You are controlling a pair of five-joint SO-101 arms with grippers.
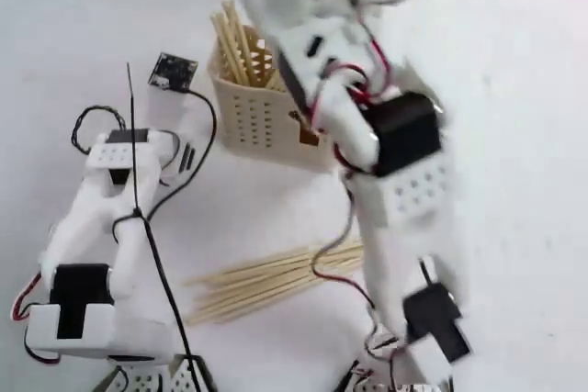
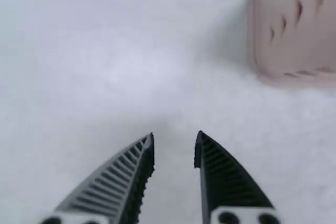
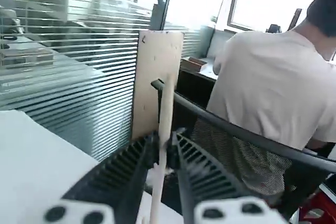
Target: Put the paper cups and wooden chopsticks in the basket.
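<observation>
A cream perforated basket (image 1: 262,117) stands at the table's middle back with several wooden chopsticks (image 1: 237,43) leaning in it. More chopsticks (image 1: 276,277) lie in a loose pile on the table in front of it. My right arm (image 1: 367,117) is raised high over the basket. Its gripper (image 3: 167,142) is shut on a single chopstick (image 3: 166,114) and points out at the room. My left gripper (image 2: 174,145) is open and holds nothing, low over bare table left of the basket (image 2: 294,24); its dark fingers (image 1: 186,157) show in the high view.
The left arm's wrist camera, a small black board (image 1: 173,71) with a cable, shows left of the basket. A thin black cable (image 1: 152,254) crosses the left arm. White table lies right of the right arm. A person sits at a desk in the room behind.
</observation>
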